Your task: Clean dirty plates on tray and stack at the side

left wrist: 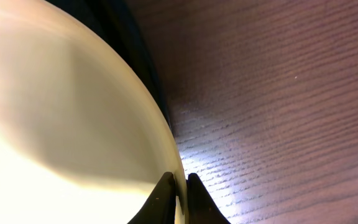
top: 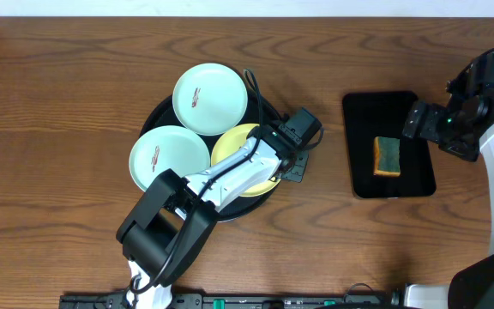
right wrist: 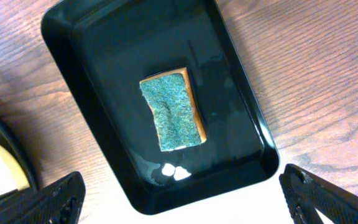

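**Overhead view.** The large round glossy black tray [top: 230,209] lies at the centre of the brown wooden counter [top: 58,86].
- It carries three small round plates: a pale mint-green plate [top: 210,99] at 12 o'clock, a second pale mint-green plate [top: 169,156] at 9 o'clock, and a pale yellow plate [top: 230,144] at 4 o'clock.
- Each green plate shows a small reddish smear.
- The left hand [top: 283,167] sits at the yellow plate's 3 o'clock edge.
- The right hand [top: 414,120] hangs beside the small black rectangular tray [top: 354,129], which holds a green-topped rectangular sponge [top: 387,156].

**Left wrist view.** The left hand [left wrist: 179,186] is pinched narrow on the rim of the yellow plate [left wrist: 61,124], one finger above and one below.

**Right wrist view.** The right hand [right wrist: 182,174] stands wide and holds nothing. The sponge [right wrist: 171,112] lies below it in the rectangular tray [right wrist: 73,37].

**Step in hand (judged).** Grasp of the first plate, with no plate cleaned or stacked yet.

**Next move (judged).**
- Lift the yellow plate clear of the tray rim without tilting it out of the thin edge grip.
- Bring the right hand down onto the sponge.
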`<state>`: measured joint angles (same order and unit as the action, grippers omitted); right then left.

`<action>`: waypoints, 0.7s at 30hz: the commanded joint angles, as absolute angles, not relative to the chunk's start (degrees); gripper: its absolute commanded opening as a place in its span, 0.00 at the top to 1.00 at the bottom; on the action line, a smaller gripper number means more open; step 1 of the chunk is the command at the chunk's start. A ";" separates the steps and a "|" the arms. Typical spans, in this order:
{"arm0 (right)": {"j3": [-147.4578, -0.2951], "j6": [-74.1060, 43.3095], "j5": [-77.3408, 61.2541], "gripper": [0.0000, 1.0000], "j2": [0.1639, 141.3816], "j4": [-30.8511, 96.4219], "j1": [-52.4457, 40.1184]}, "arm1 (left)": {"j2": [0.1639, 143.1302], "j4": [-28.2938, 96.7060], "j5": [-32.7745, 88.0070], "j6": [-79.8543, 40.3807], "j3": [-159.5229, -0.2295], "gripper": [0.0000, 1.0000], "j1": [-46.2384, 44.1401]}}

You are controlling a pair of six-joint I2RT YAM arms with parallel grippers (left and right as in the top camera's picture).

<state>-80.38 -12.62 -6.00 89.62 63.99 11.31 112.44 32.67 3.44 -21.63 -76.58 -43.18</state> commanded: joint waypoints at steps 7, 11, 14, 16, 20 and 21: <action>-80.16 -13.43 -6.46 0.01 89.71 63.88 11.55 | 106.52 34.26 3.31 -21.63 -76.40 0.92 -43.16; -80.16 -13.43 -6.46 0.01 89.71 63.88 11.53 | 103.26 36.10 3.31 -18.15 -76.40 0.93 -43.18; -80.16 -13.43 -6.48 0.01 89.71 63.88 11.53 | 100.99 38.68 3.31 -14.94 -76.40 0.93 -43.16; -80.16 -13.43 -6.48 0.01 89.71 63.90 11.53 | 99.81 40.56 3.29 -11.84 -76.40 0.93 -43.16; -80.16 -13.43 -6.46 0.01 89.71 63.88 11.55 | 98.41 44.66 0.08 -7.51 -76.40 0.93 -43.16; -80.16 -13.43 -6.46 0.01 89.71 63.88 11.53 | 98.28 45.67 -2.09 -7.51 -76.40 0.93 -43.16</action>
<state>-80.38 -12.62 -6.02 89.62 63.94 11.31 99.20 44.14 2.42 -11.75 -76.58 -43.20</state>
